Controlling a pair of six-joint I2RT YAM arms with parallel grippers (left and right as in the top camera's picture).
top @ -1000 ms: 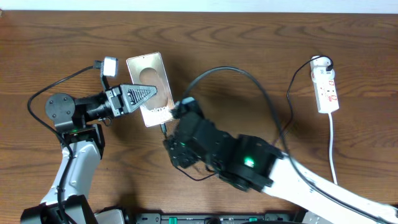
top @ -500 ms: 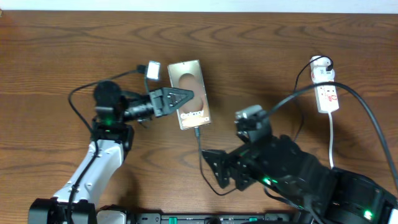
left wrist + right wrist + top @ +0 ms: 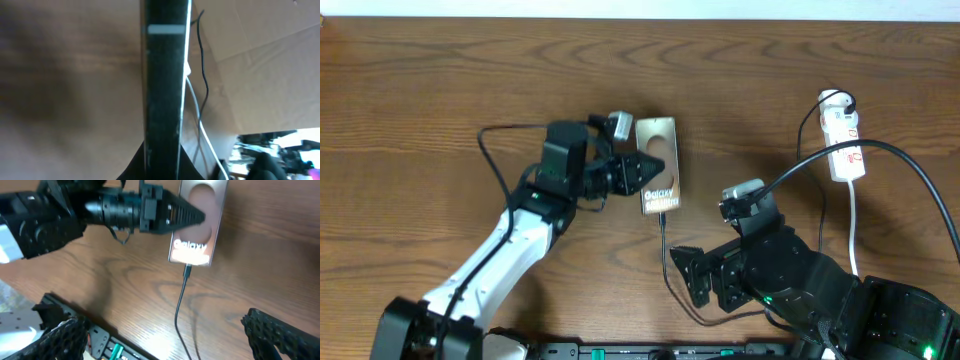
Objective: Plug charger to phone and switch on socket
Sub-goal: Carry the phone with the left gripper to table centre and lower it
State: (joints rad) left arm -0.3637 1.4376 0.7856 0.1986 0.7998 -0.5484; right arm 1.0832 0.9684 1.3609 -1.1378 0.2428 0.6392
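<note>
L arm reaches in from near-left corner of bench (image 3: 420,80). L gripper (image 3: 655,168) clenched on phone (image 3: 661,196), gripping from phone's left side, one finger lying across its face. Phone is mid-bench, long axis running near-to-far, "Galaxy" end twd near edge; lifted. L wrist view shows phone edge-on as a dark upright bar.

Charger (image 3: 665,250): connector tip seated in phone's near end. Cable drops twd near edge, curls under R arm, re-emerges & arcs over to right side.

R gripper (image 3: 692,280) close to near edge, just right of cable, jaws released & spread wide, grasping nothing.

Socket (image 3: 846,140) by right edge, twd far-right corner. White cord (image 3: 853,235) trails twd near edge, black cable crosses over strip. Red switch marks visible; on/off cannot tell
</note>
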